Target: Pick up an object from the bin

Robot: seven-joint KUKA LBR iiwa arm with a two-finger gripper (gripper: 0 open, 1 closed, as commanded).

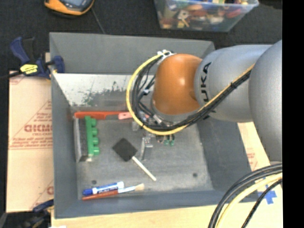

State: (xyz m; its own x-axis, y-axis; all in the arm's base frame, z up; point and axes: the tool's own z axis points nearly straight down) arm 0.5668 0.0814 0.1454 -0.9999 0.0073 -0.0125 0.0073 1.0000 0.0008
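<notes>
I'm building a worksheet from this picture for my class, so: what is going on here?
A KUKA arm with an orange wrist cover reaches from the right into a grey metal bin. Its jaws hang low near the middle of the floor, just right of a black square pad and by the upper end of a pale stick. A green studded block, a red rod and a blue-and-white marker lie further left. These things lie on the floor; nothing looks picked yet.

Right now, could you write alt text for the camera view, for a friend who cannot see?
A robot arm reaches from the right into a grey bin, its gripper beside a black square and a pale stick. A green block lies toward the view's left, a blue-and-white marker in front.
</notes>
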